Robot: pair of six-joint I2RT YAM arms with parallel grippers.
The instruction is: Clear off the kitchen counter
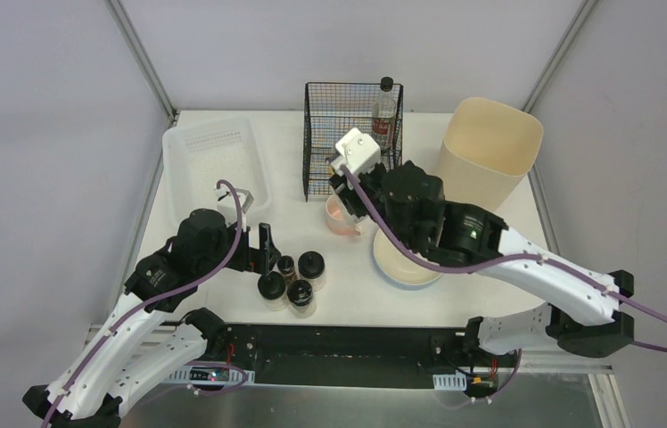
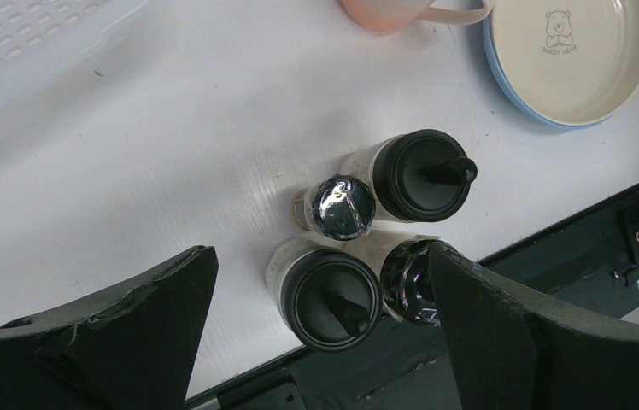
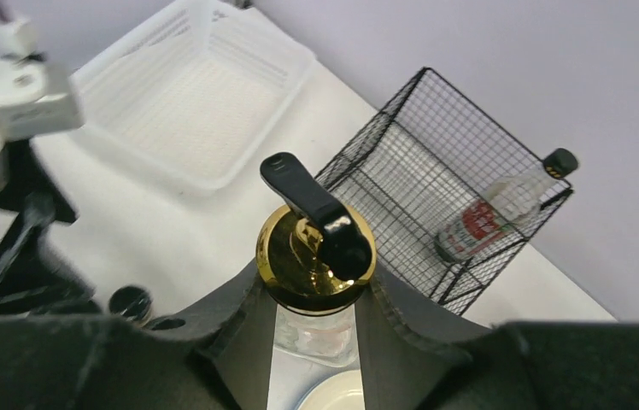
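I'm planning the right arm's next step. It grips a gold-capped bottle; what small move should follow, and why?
Probably carry it on toward the wire rack and lower it in. The right end effector is shut on the gold-capped bottle, held upright above the counter, and one clear bottle already lies in that rack.

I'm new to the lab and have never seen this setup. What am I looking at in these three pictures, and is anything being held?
Two robot arms stand at the near edge of a white kitchen counter. One picture looks down from above; the other two come from cameras on each wrist. The left gripper hangs open over four small black-lidded jars, holding nothing. The right gripper is shut on a glass bottle with a gold cap and black spout. Also on the counter: a white plastic tray, a black wire rack holding a clear bottle, a pink mug, a bear-printed plate and a beige bin.
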